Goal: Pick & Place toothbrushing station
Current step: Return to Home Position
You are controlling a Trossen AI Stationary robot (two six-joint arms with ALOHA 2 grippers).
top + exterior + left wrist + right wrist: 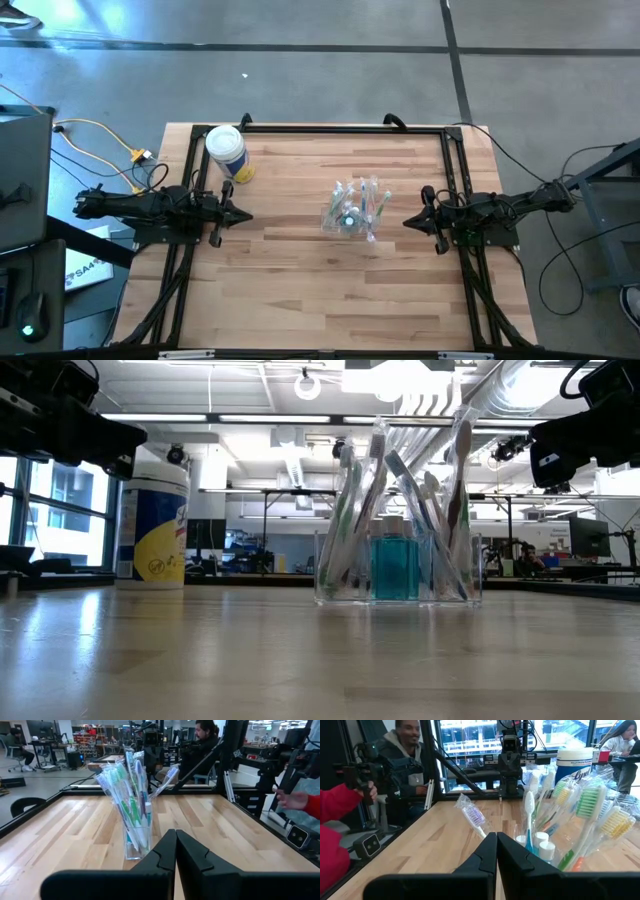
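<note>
Honestly, little is left to spoil, yet the toothbrushing station (350, 212) looks top-heavy to me. It is a light clear box crammed with toothbrushes (131, 805) that fan out well above its rim, and one wrapped brush (470, 815) leans far outward. A bump to the desk (300, 290), or a careless swing of either arm, could tip it or spill that brush. It stands upright near the middle of the desk, between my two hands and well apart from both, with a small teal bottle (394, 567) inside. My left hand (240, 215) and right hand (410, 222) sit at their own sides of the desk, fingers pressed together, holding nothing. A white tub (226, 150) stands toward the far left corner, near my left arm.
</note>
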